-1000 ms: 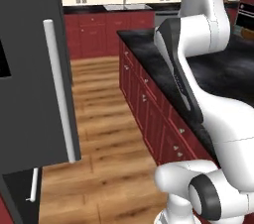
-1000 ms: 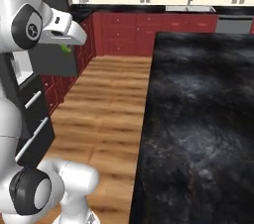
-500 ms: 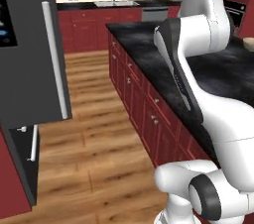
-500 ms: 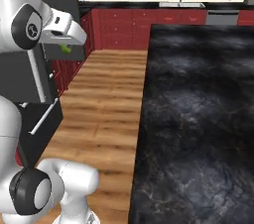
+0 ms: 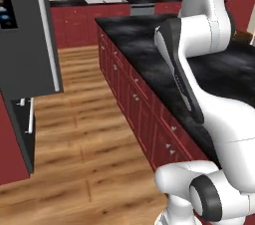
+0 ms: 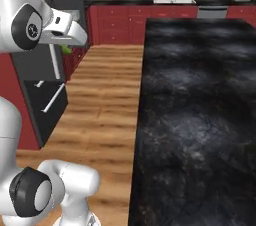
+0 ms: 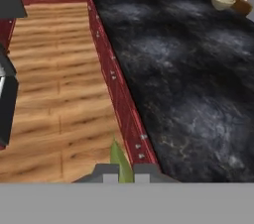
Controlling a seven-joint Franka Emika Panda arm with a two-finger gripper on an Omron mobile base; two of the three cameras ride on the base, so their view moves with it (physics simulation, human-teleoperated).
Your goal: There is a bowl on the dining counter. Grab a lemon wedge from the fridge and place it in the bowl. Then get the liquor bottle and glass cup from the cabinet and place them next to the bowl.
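While the gripper pinches the lemon wedge, the bowl waits far across the dining counter.
Light, soft and probably slippery, the wedge looks best held gently across its flat sides.

The lemon wedge shows just a green sliver – its lower part hidden between the hand's fingertips; the fridge runs off the frame's left edge.

Both base views behind the arm, sharing dining counter, hand view seemingly looking down its edge
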